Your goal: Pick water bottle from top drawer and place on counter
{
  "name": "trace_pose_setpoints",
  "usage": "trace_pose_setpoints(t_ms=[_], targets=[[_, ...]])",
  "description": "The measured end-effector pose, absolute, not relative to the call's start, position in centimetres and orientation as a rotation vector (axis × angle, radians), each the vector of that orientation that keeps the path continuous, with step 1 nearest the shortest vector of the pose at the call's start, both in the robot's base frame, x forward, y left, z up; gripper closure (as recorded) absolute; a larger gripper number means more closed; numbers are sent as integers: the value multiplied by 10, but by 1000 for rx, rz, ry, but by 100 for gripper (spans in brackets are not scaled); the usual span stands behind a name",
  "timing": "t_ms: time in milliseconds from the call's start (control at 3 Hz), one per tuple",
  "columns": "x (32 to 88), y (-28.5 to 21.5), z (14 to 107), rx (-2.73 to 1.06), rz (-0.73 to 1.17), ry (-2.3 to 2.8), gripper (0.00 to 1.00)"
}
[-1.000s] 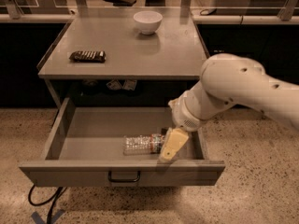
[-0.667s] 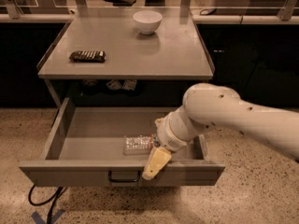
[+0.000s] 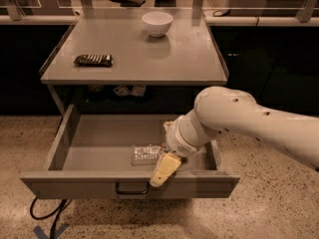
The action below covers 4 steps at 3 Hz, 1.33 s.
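Gripper [image 3: 166, 169] hanging over the front edge of the open top drawer [image 3: 70, 180], just beside the water bottle [image 3: 145, 154] lying inside the drawer, spread wide open

The gripper [image 3: 165, 169] hangs over the front edge of the open top drawer [image 3: 89, 153]. Just left of it, the water bottle [image 3: 145, 154] lies on its side on the drawer's floor. Above and behind the gripper stands the counter [image 3: 134, 68], flat grey metal with low side rims. On it a white bowl [image 3: 157, 23] sits far back, and a dark snack bar [image 3: 93, 59] lies well off to the gripper's upper left
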<state>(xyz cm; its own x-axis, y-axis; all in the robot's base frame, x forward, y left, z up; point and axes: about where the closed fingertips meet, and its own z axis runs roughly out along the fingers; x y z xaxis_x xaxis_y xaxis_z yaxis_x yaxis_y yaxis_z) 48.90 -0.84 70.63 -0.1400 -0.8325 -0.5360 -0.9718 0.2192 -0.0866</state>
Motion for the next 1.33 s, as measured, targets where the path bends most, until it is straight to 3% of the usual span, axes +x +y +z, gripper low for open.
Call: trace_pose_setpoints(t_ms=[667, 1333], targets=[[527, 32, 722, -1718, 374, 1952, 0], [532, 32, 678, -1640, 386, 2002, 0]])
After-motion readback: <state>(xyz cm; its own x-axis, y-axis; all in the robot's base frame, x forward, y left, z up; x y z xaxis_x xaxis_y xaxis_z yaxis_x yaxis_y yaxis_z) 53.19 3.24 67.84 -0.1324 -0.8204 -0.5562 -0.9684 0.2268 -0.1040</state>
